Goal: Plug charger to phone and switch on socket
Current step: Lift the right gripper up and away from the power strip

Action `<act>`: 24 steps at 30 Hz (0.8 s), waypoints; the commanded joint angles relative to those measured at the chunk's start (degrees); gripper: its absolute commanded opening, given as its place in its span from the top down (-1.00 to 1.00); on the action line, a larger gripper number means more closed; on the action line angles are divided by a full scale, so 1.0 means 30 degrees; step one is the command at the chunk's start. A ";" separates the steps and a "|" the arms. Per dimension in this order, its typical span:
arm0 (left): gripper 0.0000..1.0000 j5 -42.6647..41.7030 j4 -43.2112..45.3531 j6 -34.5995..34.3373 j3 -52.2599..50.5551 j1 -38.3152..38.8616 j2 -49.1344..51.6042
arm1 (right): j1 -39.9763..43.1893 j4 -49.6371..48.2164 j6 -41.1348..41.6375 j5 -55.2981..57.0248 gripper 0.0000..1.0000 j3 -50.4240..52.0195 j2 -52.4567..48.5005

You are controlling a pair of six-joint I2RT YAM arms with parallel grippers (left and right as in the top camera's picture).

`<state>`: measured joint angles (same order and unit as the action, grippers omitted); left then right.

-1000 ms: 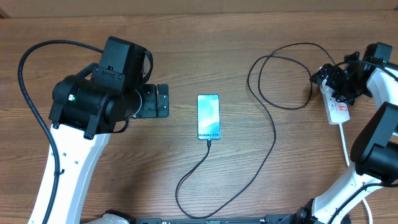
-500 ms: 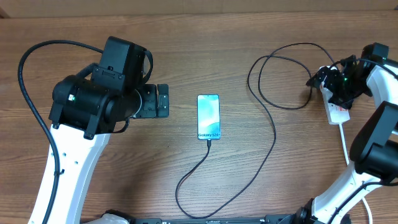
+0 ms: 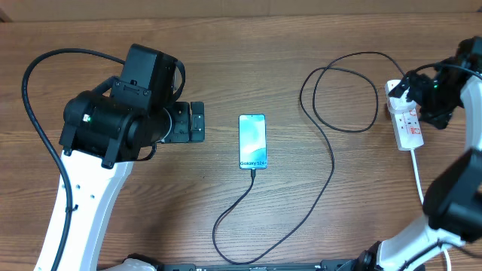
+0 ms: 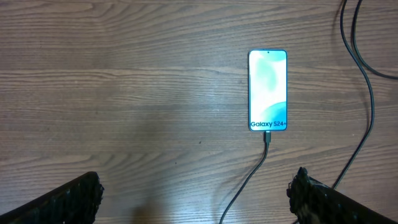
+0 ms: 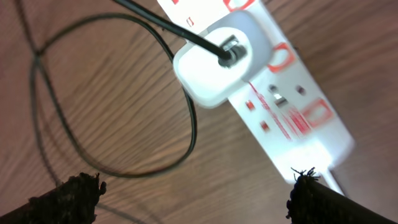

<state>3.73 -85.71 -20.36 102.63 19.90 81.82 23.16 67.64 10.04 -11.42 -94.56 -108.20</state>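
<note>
Overhead: the phone (image 3: 252, 141) lies flat mid-table, its screen lit blue-green, with the charger cable (image 4: 266, 140) in its near short edge.
The cable loops across the table (image 3: 226, 60) to a white adapter (image 5: 221, 59) seated in the power strip (image 3: 409, 128) at the right edge. The right gripper (image 5: 196, 186) hovers over the strip, jaws spread wide and empty. The left gripper (image 4: 196, 190), left of the phone, is likewise released, holding nothing.
</note>
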 commanded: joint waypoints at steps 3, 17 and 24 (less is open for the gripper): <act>-0.99 0.0248 0.0080 0.0357 0.0342 0.0124 0.0153 | -0.0109 0.0911 0.1625 0.1836 -0.99 -0.0670 0.2885; -0.99 0.0248 0.0080 0.0364 0.0342 0.0124 0.0160 | -0.0109 0.3534 0.3672 0.4932 -1.00 -0.0670 0.7985; -0.99 0.0248 0.0080 0.0364 0.0342 0.0124 0.0160 | -0.0109 0.3628 0.3665 0.4918 -1.00 -0.0648 0.8510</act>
<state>3.73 -85.71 -20.38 102.63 19.90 81.82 23.16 78.74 20.36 2.17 -94.94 -82.87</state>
